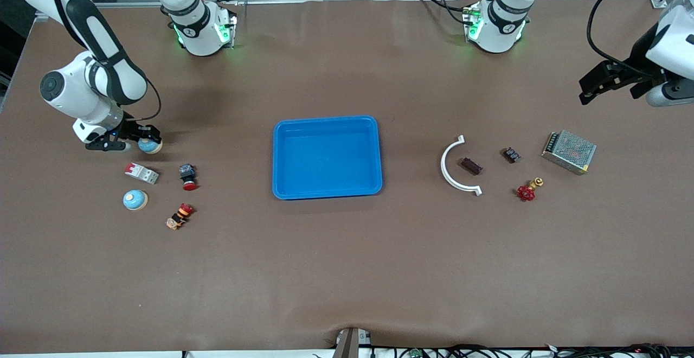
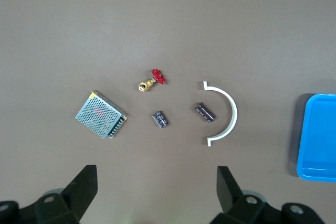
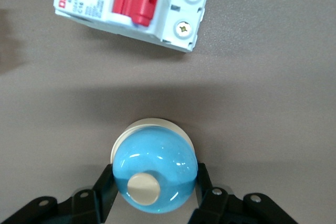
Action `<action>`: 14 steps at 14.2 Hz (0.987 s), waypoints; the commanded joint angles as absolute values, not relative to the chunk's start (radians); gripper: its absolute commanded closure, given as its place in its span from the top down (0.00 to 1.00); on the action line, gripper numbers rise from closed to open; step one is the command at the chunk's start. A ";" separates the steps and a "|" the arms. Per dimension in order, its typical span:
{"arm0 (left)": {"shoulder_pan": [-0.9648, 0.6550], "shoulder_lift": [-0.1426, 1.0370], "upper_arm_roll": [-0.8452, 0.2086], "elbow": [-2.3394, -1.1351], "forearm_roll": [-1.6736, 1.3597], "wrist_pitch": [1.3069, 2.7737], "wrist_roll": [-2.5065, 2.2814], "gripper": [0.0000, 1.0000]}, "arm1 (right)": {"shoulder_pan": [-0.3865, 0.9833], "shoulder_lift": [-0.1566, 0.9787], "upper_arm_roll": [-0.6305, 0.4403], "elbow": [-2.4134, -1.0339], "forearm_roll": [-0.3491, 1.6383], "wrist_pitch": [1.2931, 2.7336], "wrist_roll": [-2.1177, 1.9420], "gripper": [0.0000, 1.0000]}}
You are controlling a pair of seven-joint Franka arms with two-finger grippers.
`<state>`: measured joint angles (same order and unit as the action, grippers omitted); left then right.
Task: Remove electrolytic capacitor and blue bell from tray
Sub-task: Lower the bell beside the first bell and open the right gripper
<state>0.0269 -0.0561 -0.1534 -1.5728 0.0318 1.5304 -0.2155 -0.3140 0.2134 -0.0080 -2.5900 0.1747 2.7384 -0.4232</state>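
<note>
My right gripper [image 1: 142,141] is shut on a blue bell with a cream button [image 1: 150,145], low over the table at the right arm's end; the right wrist view shows its fingers [image 3: 107,182] clamped on the bell's [image 3: 152,156] sides. A second blue bell [image 1: 135,199] sits nearer the front camera. Two dark capacitors [image 1: 471,166] [image 1: 511,155] lie at the left arm's end, also in the left wrist view [image 2: 205,112] [image 2: 160,118]. My left gripper [image 1: 591,91] hangs open and empty high above them [image 2: 156,182].
A blue tray [image 1: 282,184] stands mid-table. A white and red circuit breaker [image 1: 141,173] [image 3: 131,9], a red push button [image 1: 188,177] and an orange switch [image 1: 180,216] lie near the bells. A white curved piece [image 1: 450,171], red valve [image 1: 528,190] and metal power supply [image 1: 569,152] lie by the capacitors.
</note>
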 commanded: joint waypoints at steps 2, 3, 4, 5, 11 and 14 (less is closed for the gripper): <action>0.037 -0.072 -0.156 -1.578 0.011 1.516 -0.206 1.00 | -0.321 0.210 0.006 -2.600 0.216 2.740 -0.453 1.00; 0.038 -0.072 -0.155 -1.577 0.011 1.516 -0.204 1.00 | -0.316 0.204 0.008 -2.599 0.216 2.734 -0.456 1.00; 0.038 -0.075 -0.152 -1.577 0.009 1.516 -0.204 1.00 | -0.314 0.196 0.011 -2.597 0.216 2.693 -0.460 1.00; 0.038 -0.077 -0.149 -1.578 0.009 1.514 -0.204 1.00 | -0.314 0.174 0.015 -2.591 0.216 2.634 -0.460 1.00; 0.058 -0.064 -0.146 -1.578 0.009 1.511 -0.202 1.00 | -0.301 0.009 0.020 -2.334 0.221 2.063 -0.439 1.00; 0.058 -0.057 -0.146 -1.580 0.014 1.513 -0.201 1.00 | -0.241 0.018 0.018 -2.088 0.198 1.847 -0.306 1.00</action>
